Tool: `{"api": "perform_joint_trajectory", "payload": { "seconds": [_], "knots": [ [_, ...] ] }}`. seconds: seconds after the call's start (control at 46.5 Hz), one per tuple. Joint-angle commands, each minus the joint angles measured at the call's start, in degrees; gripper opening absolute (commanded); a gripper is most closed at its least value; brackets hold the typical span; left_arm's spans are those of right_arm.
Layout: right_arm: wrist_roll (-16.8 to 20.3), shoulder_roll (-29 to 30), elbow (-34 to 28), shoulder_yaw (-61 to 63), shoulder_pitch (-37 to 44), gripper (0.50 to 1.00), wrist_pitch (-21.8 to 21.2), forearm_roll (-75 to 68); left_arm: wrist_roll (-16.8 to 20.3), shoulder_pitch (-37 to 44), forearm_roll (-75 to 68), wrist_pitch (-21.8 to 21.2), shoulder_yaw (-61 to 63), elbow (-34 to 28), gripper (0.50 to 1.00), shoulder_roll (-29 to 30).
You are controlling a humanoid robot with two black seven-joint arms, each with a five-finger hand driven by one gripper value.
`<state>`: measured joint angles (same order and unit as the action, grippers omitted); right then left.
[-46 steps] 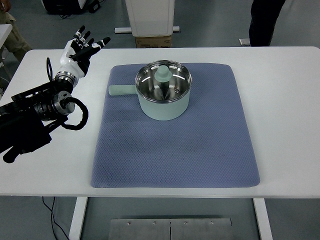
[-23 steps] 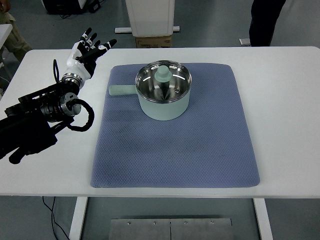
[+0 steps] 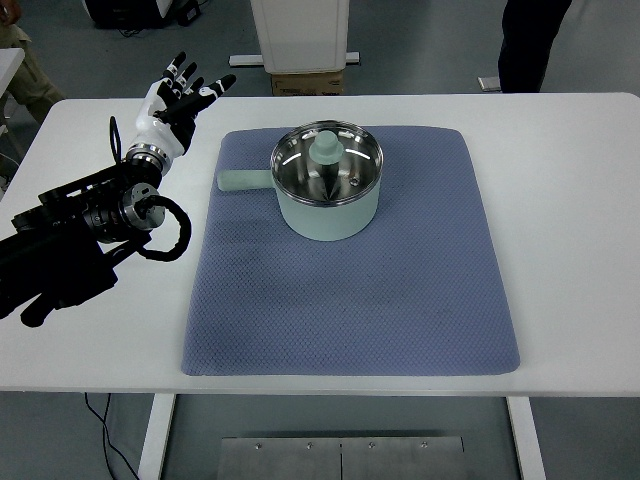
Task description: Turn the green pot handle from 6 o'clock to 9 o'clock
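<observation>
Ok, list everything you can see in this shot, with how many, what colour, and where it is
pot: 1, pale green with a steel inside, back half of the mat, handle pointing to the picture's left
mat: 1, blue-grey, centre of the table
table: 1, white, fills the view
cardboard box: 1, brown, on the floor behind the table
people: 2, one in dark trousers at top right, one in khaki trousers at the top left edge
left hand: 1, black and white, fingers spread, above the table's back left, holding nothing
</observation>
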<state>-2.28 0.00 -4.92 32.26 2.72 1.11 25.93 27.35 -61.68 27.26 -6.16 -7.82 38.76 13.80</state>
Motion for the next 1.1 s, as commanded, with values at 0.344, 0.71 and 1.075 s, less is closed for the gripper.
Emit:
{"api": "perform_joint_trajectory", "payload": {
  "seconds": [0.344, 0.71, 1.075],
  "knots": [
    [0.0, 0.0, 0.0, 0.0, 0.0, 1.000, 0.0, 0.0, 0.1, 0.0, -0.7, -0.1, -0.1, -0.1, 1.000, -0.1],
    [0.0, 0.0, 0.0, 0.0, 0.0, 1.000, 0.0, 0.0, 0.0, -0.5, -0.9, -0.2, -0.5, -0.1, 1.000, -1.0],
    [0.0, 0.0, -0.1, 0.0, 0.0, 1.000, -0.1, 0.1, 0.1, -0.5, -0.8, -0.2, -0.5, -0.2, 1.000, -1.0]
  ]
}}
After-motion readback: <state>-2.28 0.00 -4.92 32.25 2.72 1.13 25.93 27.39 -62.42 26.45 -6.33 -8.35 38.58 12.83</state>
